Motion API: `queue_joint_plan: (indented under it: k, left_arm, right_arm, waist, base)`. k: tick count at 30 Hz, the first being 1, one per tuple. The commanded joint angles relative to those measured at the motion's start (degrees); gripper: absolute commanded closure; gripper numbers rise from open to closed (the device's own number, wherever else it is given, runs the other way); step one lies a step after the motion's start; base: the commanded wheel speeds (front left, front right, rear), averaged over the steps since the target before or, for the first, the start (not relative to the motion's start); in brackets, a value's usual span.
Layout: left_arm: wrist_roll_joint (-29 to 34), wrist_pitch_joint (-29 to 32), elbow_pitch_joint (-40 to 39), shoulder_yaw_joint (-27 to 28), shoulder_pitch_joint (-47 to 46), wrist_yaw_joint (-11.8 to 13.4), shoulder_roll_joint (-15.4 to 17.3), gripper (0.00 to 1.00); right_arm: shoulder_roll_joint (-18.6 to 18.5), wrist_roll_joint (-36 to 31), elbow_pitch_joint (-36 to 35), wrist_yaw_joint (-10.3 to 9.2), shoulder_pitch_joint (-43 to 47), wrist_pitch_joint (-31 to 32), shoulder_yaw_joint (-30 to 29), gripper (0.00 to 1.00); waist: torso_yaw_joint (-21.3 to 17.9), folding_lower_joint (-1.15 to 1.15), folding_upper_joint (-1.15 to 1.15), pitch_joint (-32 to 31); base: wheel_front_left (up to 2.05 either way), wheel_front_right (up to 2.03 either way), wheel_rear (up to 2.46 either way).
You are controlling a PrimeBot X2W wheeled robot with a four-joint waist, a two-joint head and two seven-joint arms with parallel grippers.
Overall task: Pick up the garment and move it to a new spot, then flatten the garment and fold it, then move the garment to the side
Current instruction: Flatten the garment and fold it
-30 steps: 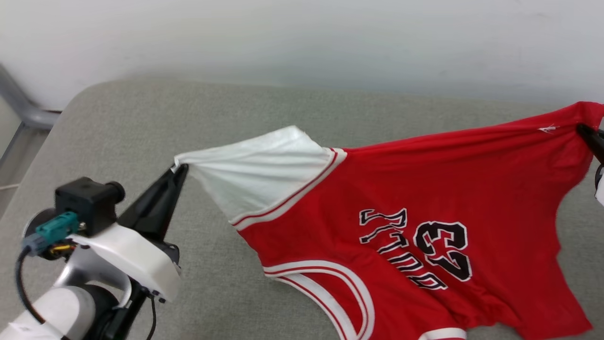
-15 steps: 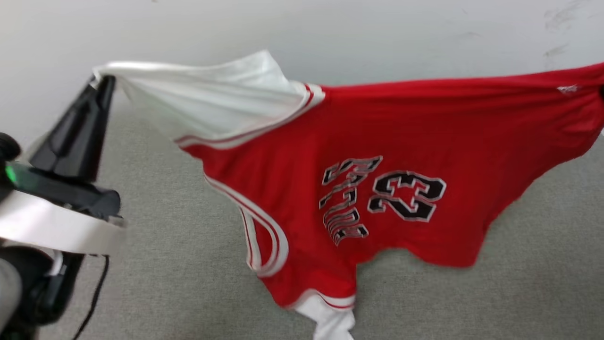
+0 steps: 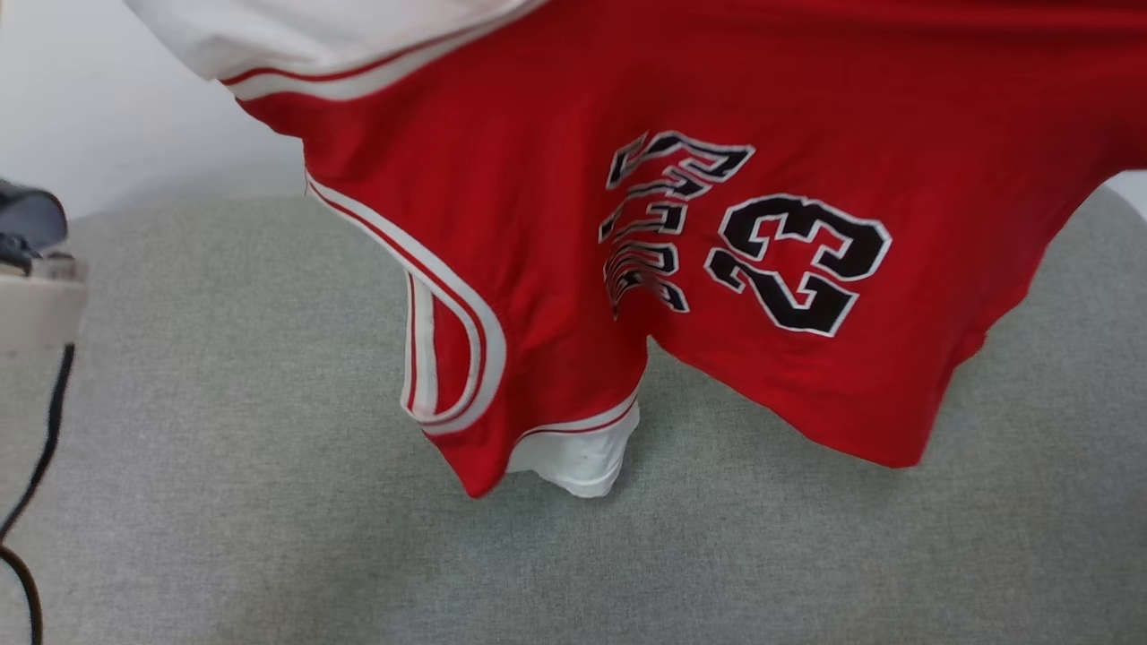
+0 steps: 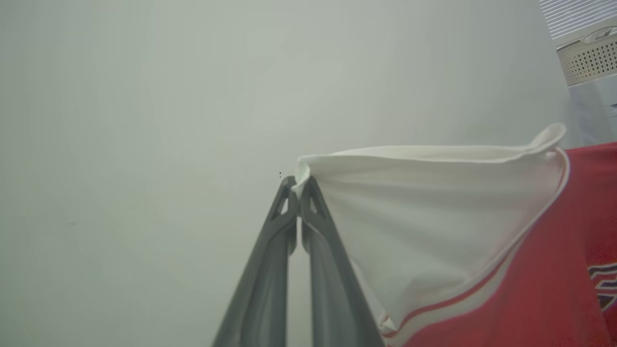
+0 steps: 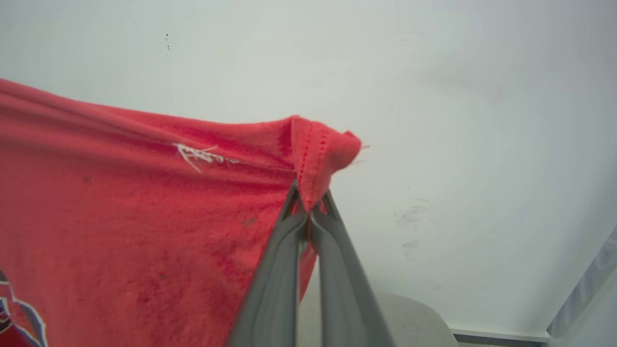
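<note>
The garment [image 3: 538,197] was recorded suspended and stretched sideways above the grey padded surface [image 3: 224,520], with the "23" print turned sideways towards the head camera. Its lower sleeve [image 3: 573,461] hung near the surface's middle; contact could not be determined. The left gripper [image 4: 298,185] was pressed together on the upper sleeve [image 4: 434,202]. The right gripper [image 5: 308,205] was pinched onto a red hem corner. A pale wall [image 4: 144,96] was noted behind.

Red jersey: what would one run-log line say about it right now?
garment: held up, spread over grey cushion | left claw: shut on white sleeve | right claw: shut on red corner
</note>
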Motion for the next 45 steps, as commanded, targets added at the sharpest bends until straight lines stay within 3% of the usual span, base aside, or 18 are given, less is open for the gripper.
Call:
queue_joint_plan:
  k: [1, 5, 11, 17, 21, 29, 34, 39, 45]
  left_arm:
    - [0.1, 0.6, 1.1, 0.3, -1.8, -0.3, 0.5, 1.0]
    - [-0.1, 3.0, 4.1, -1.0, -6.9, -2.7, 1.1, 1.0]
    - [1.2, 6.8, 11.4, -4.9, -17.8, -9.1, 1.1, 1.0]
    - [3.7, 8.8, 21.4, -7.6, -34.5, -15.7, -1.6, 1.0]
    - [6.7, 7.2, 30.3, -9.1, -46.5, -18.5, -5.6, 1.0]
    - [12.9, -2.4, 50.3, -10.7, -67.1, -21.1, -12.7, 1.0]
    - [14.9, -7.8, 60.1, -12.8, -73.5, -22.2, -16.0, 1.0]
    - [14.8, -14.0, 66.2, -15.0, -72.5, -23.2, -19.1, 1.0]
    - [13.6, -17.2, 68.1, -17.0, -64.4, -23.8, -22.6, 1.0]
  right_arm:
    - [-0.5, -0.5, 0.4, -0.13, -1.5, 0.1, -0.4, 1.0]
    - [-1.7, -1.3, 2.7, -0.13, -6.7, -0.3, 0.1, 1.0]
    - [-3.5, -2.3, 7.9, -0.13, -16.6, -0.9, 2.7, 1.0]
    - [-5.5, -4.6, 14.0, -0.13, -28.5, -2.5, 6.8, 1.0]
    - [-4.7, -7.7, 20.7, -0.13, -38.1, -5.3, 9.1, 1.0]
    - [-1.5, -15.7, 36.1, -0.18, -56.0, -14.1, 12.1, 1.0]
    - [0.7, -20.5, 45.1, -0.21, -63.0, -19.9, 12.7, 1.0]
    - [2.5, -24.4, 52.0, -0.17, -65.2, -26.4, 13.4, 1.0]
    - [3.3, -26.8, 59.0, -0.14, -60.8, -32.4, 15.6, 1.0]
  waist:
    - [-0.1, 0.0, 0.0, 1.5]
    - [-0.3, 0.0, 0.0, 4.9]
    - [-0.6, 0.0, 0.0, 11.9]
    - [-0.5, 0.0, 0.0, 19.9]
    - [-0.1, 0.0, 0.0, 24.7]
    - [0.7, 0.0, 0.0, 31.8]
    - [1.8, 0.0, 0.0, 34.5]
    - [3.0, 0.0, 0.0, 36.3]
    - [3.9, 0.0, 0.0, 35.7]
  base:
    - [0.0, 0.0, 0.0]
    - [0.0, 0.0, 0.0]
    - [0.0, 0.0, 0.0]
    - [0.0, 0.0, 0.0]
    - [0.0, 0.0, 0.0]
    - [0.0, 0.0, 0.0]
    - [0.0, 0.0, 0.0]
    - [0.0, 0.0, 0.0]
    - [0.0, 0.0, 0.0]
